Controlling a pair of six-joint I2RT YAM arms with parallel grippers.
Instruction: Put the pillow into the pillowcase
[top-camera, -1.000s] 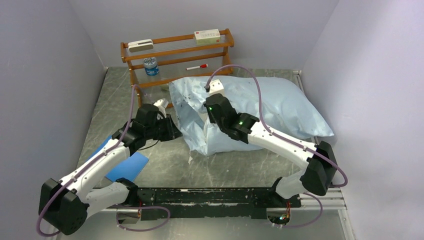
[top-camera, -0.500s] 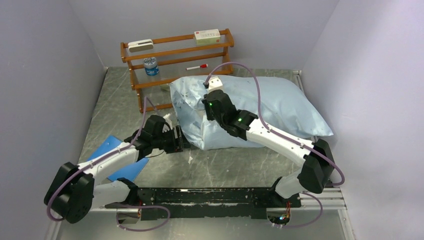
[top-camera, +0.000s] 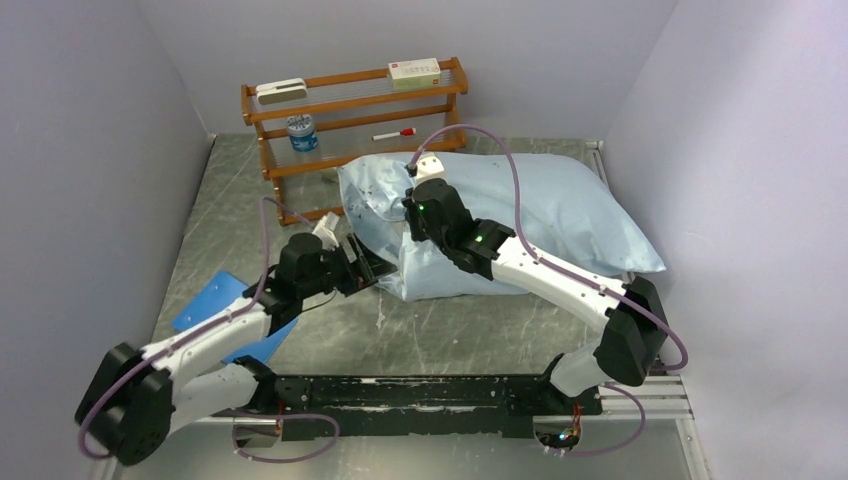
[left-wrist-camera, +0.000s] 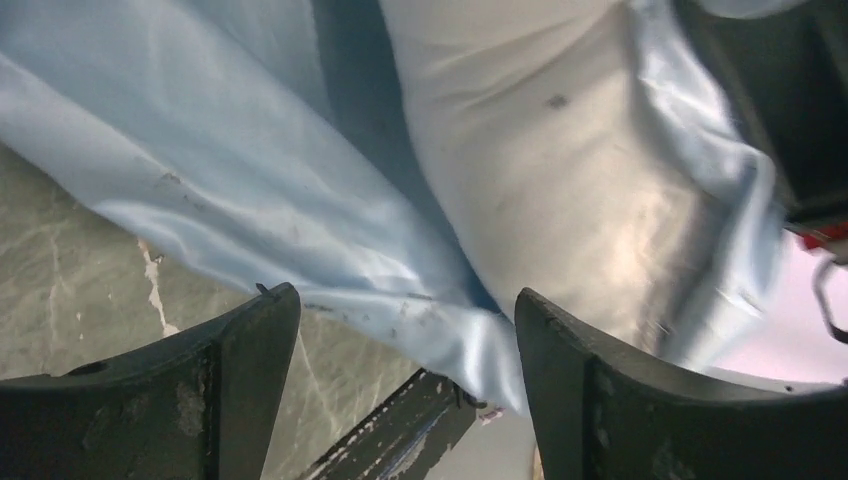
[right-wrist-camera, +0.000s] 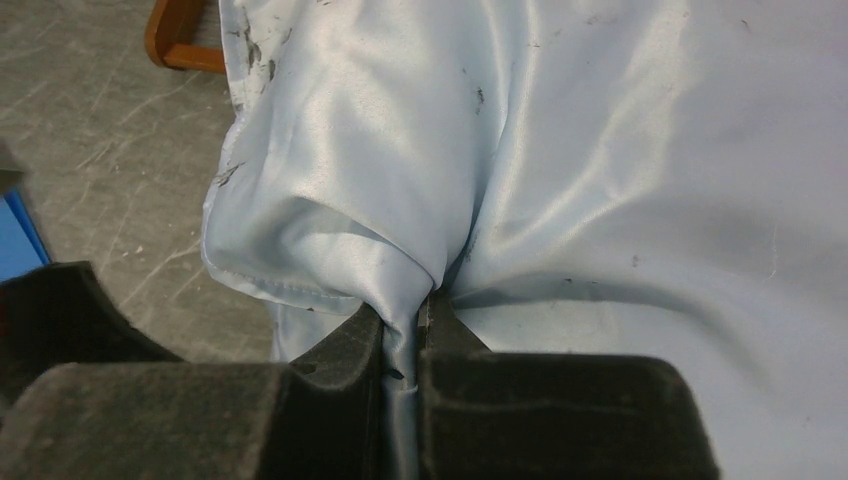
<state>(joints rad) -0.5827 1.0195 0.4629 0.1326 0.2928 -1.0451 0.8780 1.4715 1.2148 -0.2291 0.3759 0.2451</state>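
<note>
- A blue sheet is lying flat on the desk beside the left arm, partly under it and taking no part in the work.
- The left tool is hanging low at the case's open end with its jaws wide apart, holding nothing. The hem of the case is running across just beyond its fingers.
- In that wrist view the pillow is showing white and bare through the mouth, with blue cloth lying on both sides of it.
- The right tool is pinching a fold of the case tight near the hem, on top of the stuffed bulk toward its left end.
- From above, the case is bulging plump across the middle and right of the desk. The pillow is sitting almost wholly inside it, reaching toward the far right corner.
- Judging from this, most of the task is looking done. What is left seems to be drawing the hem over the bare end at the mouth and letting go.
- At the back, a wooden rack is holding a box and a white block on top. A jar and a marker are sitting lower down.
</note>
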